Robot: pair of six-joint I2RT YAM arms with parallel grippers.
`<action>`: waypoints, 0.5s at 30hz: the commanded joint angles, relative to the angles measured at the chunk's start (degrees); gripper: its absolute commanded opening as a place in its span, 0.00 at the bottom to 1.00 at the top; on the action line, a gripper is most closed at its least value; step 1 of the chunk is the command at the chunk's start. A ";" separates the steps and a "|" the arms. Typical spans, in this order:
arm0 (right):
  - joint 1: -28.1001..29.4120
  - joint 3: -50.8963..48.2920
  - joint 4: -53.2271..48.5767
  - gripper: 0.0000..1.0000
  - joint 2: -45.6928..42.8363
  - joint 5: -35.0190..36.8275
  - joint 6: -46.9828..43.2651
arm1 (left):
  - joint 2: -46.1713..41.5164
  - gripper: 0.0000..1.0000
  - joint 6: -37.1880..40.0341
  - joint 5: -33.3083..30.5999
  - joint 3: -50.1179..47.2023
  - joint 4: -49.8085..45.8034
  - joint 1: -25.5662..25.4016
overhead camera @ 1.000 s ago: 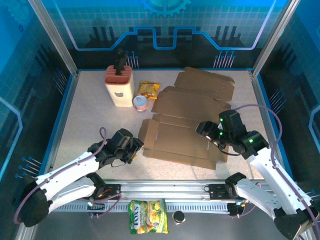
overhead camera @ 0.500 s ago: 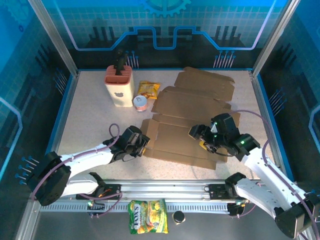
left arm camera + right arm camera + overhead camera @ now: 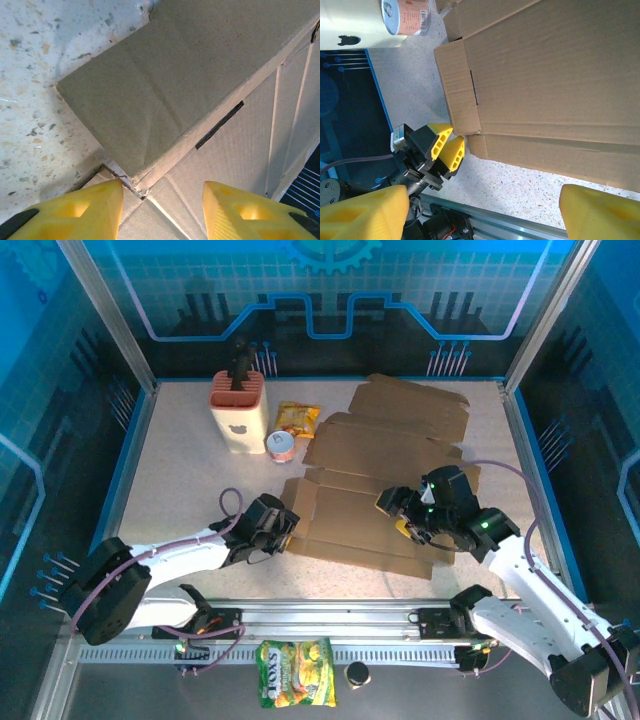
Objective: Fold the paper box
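Left gripper: jaws spread at a paper box corner, pinching nothing. Right gripper: jaws gaping wide above it, empty.

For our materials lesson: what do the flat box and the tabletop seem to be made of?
Flat box: brown cardboard with a matte finish; scored creases and a cut slot show in the left wrist view. Tabletop: pale with dark speckles, probably stone-look laminate or composite; the look leaves it open.
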 commanded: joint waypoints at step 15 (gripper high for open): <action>1.18 -3.18 1.92 0.79 -1.79 -0.62 6.37 | 3.25 0.07 6.47 -2.54 -1.82 9.04 1.87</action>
